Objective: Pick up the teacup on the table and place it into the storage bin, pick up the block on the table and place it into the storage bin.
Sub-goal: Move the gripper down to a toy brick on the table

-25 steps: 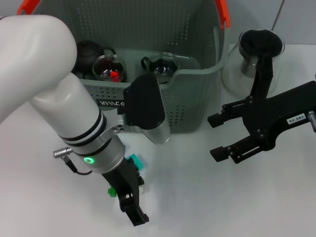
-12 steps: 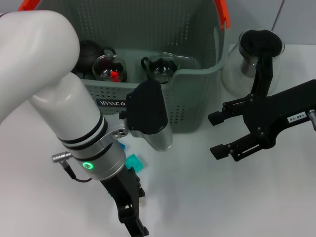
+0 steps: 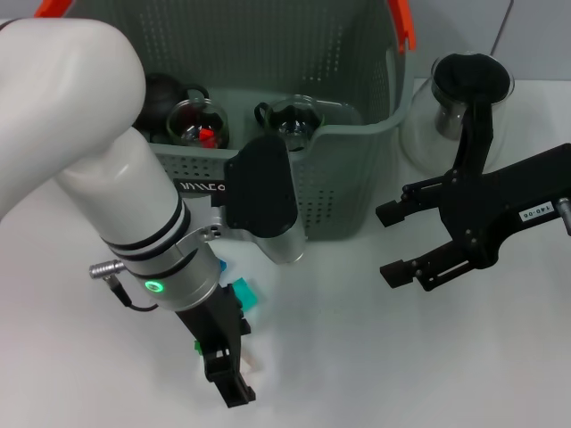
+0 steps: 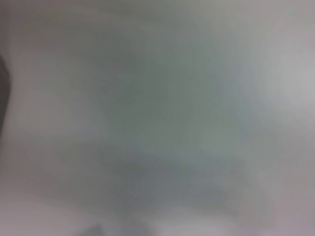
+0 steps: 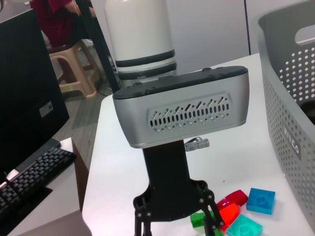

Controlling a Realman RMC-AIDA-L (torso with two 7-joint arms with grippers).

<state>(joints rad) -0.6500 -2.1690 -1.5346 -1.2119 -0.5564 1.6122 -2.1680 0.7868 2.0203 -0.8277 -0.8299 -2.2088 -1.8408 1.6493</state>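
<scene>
- Head view: the storage bin (image 3: 348,187) stands at the far edge of the white table (image 3: 357,357), orange handle clips on its rim and a black label on its near wall.
- Inside the bin sit a dark teapot (image 3: 161,94), a glass teacup (image 3: 198,122) with something red in it, and a second glass cup (image 3: 294,120).
- The left gripper (image 3: 227,379) points down at the table's near edge in front of the bin. Its black fingers hang just over a small cluster of blocks, of which a teal block (image 3: 243,294) and a green one (image 3: 200,343) peek out beside the arm. The fingers stand wide open and hold nothing.
- The right gripper (image 3: 393,245) hovers on the right side of the table, beside the bin, fingers spread apart with nothing between them. A glass pot (image 3: 446,111) with a black lid stands behind it.
- Left wrist view: only a grey blur, nothing can be made out.
- Right wrist view: the left gripper (image 5: 174,223) seen from across the table, its fingers down among the blocks: a red block (image 5: 234,199), an orange-red one (image 5: 227,214), a blue block (image 5: 261,200), a teal one (image 5: 244,227). The bin's perforated wall (image 5: 290,113) rises just beside them.
</scene>
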